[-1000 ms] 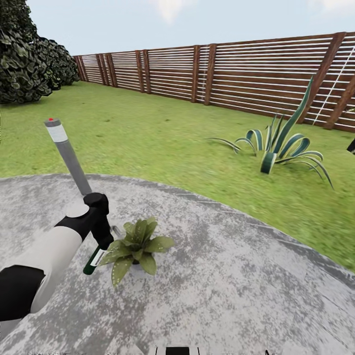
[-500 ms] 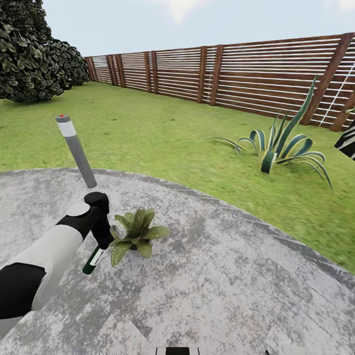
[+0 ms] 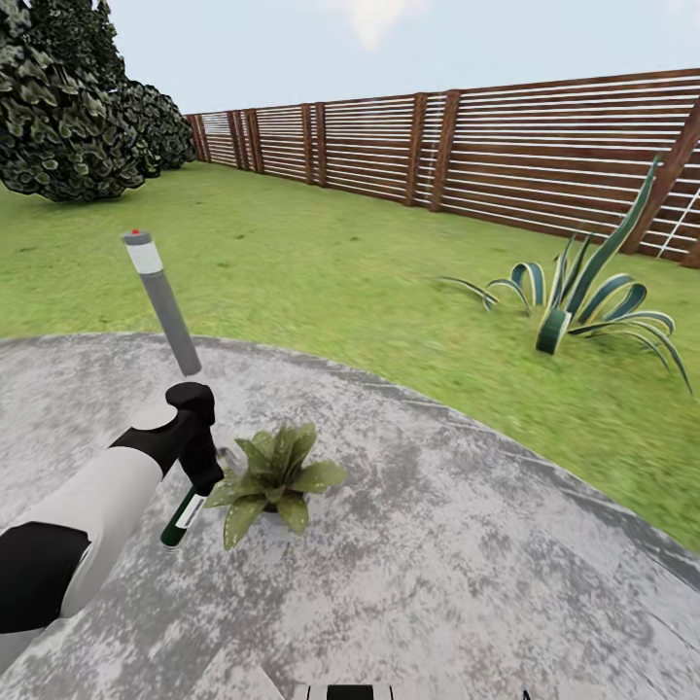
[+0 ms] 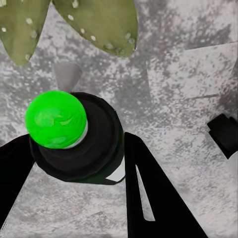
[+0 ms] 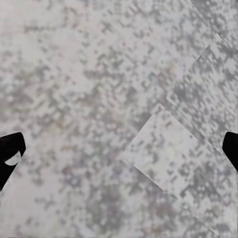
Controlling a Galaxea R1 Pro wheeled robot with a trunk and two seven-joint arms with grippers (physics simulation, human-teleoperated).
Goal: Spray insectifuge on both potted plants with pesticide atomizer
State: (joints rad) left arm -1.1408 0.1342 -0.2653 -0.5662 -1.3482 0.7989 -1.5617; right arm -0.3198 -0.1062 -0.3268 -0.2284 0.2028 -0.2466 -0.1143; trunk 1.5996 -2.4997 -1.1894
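The left tool (image 3: 194, 476) is seen in the head view at the end of the white-and-black left arm, held low over the grey mottled patio (image 3: 467, 564). The pesticide atomizer (image 3: 182, 518) is pinched between its two dark fingers (image 4: 148, 193), tilted, with the bottle's dark base pointing down toward the robot and the spray end toward the plant. In the left wrist view the bottle's dark round body (image 4: 82, 148) is seen end-on between the fingers, with a bright green ball drawn over it.

One potted plant (image 3: 272, 478) stands on the patio just beside the atomizer, its speckled leaves (image 4: 94, 22) lying directly ahead of the nozzle.

The right tool (image 5: 119, 148) is spread wide above bare paving; only its two dark fingertips are visible.

A grey bollard lamp (image 3: 163, 303) stands at the patio edge, a striped agave (image 3: 583, 301) on the lawn, and a slatted wooden fence (image 3: 506, 156) behind.
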